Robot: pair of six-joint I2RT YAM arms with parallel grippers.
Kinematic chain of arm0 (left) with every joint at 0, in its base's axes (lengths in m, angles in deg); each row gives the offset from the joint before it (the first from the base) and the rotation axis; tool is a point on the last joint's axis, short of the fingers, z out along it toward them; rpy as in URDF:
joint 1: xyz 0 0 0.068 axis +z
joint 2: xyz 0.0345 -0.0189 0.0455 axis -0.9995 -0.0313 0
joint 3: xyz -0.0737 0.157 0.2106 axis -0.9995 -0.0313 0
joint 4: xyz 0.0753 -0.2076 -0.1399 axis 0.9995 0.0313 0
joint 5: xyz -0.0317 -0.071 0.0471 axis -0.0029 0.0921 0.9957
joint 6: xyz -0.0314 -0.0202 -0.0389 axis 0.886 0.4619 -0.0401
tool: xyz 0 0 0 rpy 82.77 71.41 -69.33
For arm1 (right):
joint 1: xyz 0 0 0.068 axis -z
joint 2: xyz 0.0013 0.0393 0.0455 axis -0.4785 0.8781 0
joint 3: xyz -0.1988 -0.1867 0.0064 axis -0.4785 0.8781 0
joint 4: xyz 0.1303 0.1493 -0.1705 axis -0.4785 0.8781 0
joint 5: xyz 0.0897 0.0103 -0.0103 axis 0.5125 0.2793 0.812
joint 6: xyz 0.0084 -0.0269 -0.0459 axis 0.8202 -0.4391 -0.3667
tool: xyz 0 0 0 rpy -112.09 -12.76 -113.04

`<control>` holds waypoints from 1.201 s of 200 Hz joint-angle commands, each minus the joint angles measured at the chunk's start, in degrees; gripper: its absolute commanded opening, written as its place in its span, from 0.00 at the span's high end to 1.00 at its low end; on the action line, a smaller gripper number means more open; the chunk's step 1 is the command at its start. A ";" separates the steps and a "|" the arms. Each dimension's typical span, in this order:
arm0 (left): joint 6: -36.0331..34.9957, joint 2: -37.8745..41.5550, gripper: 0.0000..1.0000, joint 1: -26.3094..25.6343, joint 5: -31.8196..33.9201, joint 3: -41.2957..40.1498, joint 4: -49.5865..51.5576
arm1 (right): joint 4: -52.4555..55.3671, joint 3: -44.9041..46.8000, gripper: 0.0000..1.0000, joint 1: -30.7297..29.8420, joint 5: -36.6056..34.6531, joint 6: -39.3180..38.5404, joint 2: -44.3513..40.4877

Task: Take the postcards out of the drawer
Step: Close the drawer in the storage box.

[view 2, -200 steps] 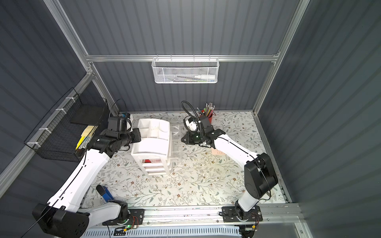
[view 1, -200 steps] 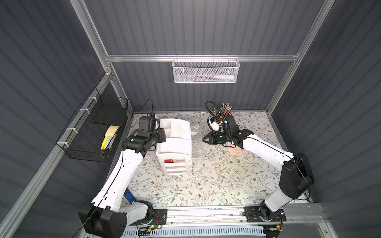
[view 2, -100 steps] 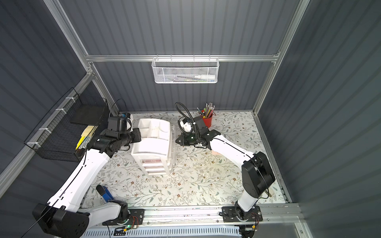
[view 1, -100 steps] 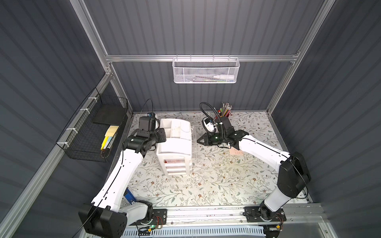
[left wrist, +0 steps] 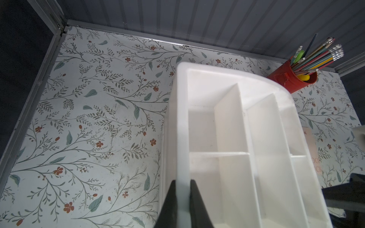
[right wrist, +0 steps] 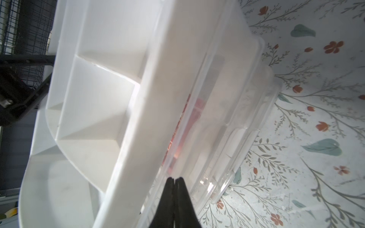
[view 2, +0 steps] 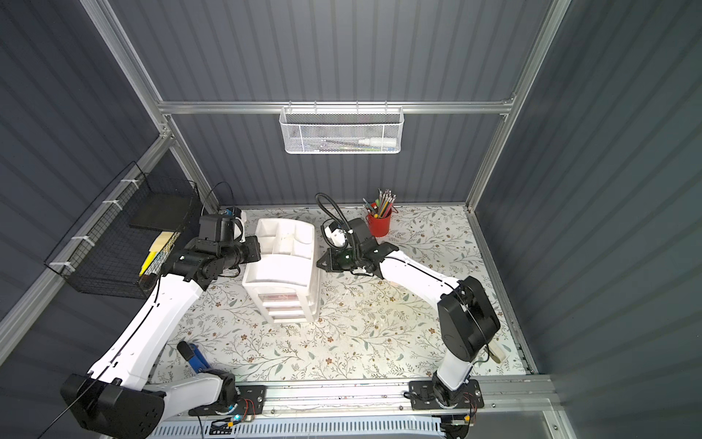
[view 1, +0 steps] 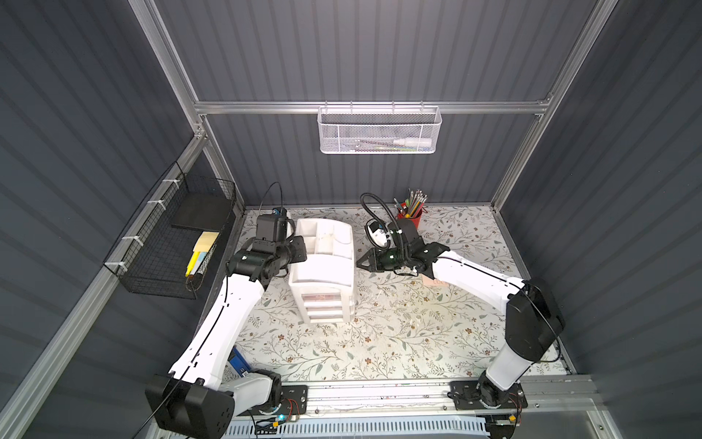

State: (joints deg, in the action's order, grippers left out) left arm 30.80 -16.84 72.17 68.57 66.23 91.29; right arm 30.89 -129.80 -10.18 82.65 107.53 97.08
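Note:
The white drawer organiser (view 1: 323,266) stands mid-table, its clear drawers (view 1: 326,308) facing the right. A red postcard (view 1: 323,295) (view 2: 282,295) shows through the top drawer, also visible in the right wrist view (right wrist: 195,110). One pale peach postcard (view 1: 433,282) (left wrist: 314,158) lies on the table under my right arm. My left gripper (view 1: 302,249) (view 2: 258,247) (left wrist: 182,183) is shut on the organiser's left rim wall. My right gripper (view 1: 359,263) (view 2: 319,264) (right wrist: 174,178) is shut and empty, its tip at the organiser's right side by the clear drawers.
A red pencil cup (view 1: 412,216) stands at the back. A black wire basket (view 1: 178,243) with yellow pads hangs on the left wall, and a white mesh basket (view 1: 380,133) on the back wall. A blue object (view 2: 193,355) lies near the left arm's base.
My right gripper has moved left, from over the table up to the organiser's right side. The left arm has stayed where it was on the rim.

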 commanded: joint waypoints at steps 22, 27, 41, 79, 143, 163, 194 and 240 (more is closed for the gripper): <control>-1.55 -0.97 1.00 -0.23 -3.23 -0.78 1.34 | -2.28 -3.15 0.94 -1.53 1.67 1.61 1.79; -1.50 -1.02 1.00 -0.23 -3.41 -0.77 1.34 | -2.63 -3.15 0.94 -1.57 1.75 1.81 1.95; -1.45 -1.08 1.00 -0.23 -3.36 -0.77 1.38 | -3.09 -3.15 0.94 -1.73 1.98 2.21 2.07; -1.46 -0.56 1.00 -0.23 -2.87 -0.67 1.42 | -3.19 -2.89 0.93 -1.83 1.33 2.15 1.90; -1.38 -0.94 1.00 -0.23 -2.21 -0.77 1.69 | -2.96 -1.89 0.88 -1.52 0.31 2.40 1.89; -1.39 -0.82 1.00 -0.23 -2.20 -0.86 1.71 | -3.22 -0.95 0.86 -1.02 0.09 2.55 1.21; -1.46 -0.73 1.00 -0.23 -2.03 -0.90 1.69 | -6.14 3.22 0.83 0.66 0.20 4.05 -1.19; -1.23 -1.17 1.00 -0.23 -1.86 -1.04 1.56 | -11.64 10.38 0.77 2.76 0.72 6.65 -3.93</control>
State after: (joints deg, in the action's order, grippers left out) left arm 30.82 -16.97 72.39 68.42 66.14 90.96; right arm 24.23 -122.41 -8.45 82.45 112.07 94.83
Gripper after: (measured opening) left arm 0.119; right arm 0.211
